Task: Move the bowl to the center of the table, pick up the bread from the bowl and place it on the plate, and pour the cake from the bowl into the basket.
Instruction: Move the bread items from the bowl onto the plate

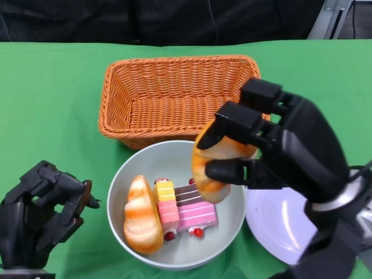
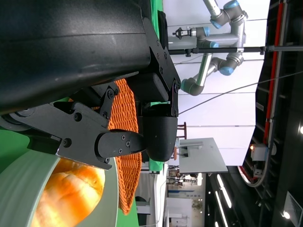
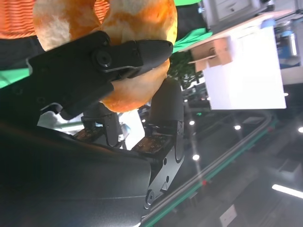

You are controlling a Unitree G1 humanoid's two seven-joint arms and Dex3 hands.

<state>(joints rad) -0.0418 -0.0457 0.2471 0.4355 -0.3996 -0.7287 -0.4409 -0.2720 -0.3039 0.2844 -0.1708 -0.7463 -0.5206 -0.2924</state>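
Observation:
A grey bowl (image 1: 116, 192) sits at the table's near middle. In it lie a golden bread (image 1: 141, 218) and a striped pink-and-brown cake slice (image 1: 186, 210) with small red berries. My right hand (image 1: 279, 145) grips a second golden bread (image 1: 212, 174) just above the bowl's right side; the right wrist view shows this bread (image 3: 128, 23) clamped under the fingers (image 3: 94, 66). A pale purple plate (image 1: 276, 224) lies right of the bowl, partly hidden by my right arm. My left hand (image 1: 40, 209) is left of the bowl, fingers curled, holding nothing. The left wrist view shows the bowl's rim (image 2: 23, 179) and its bread (image 2: 71, 194).
An orange wicker basket (image 1: 174, 96) stands just behind the bowl, with nothing visible in it; it shows too in the left wrist view as the basket (image 2: 125, 142). Green cloth covers the table. Another robot arm (image 2: 213, 33) stands far off beyond the table.

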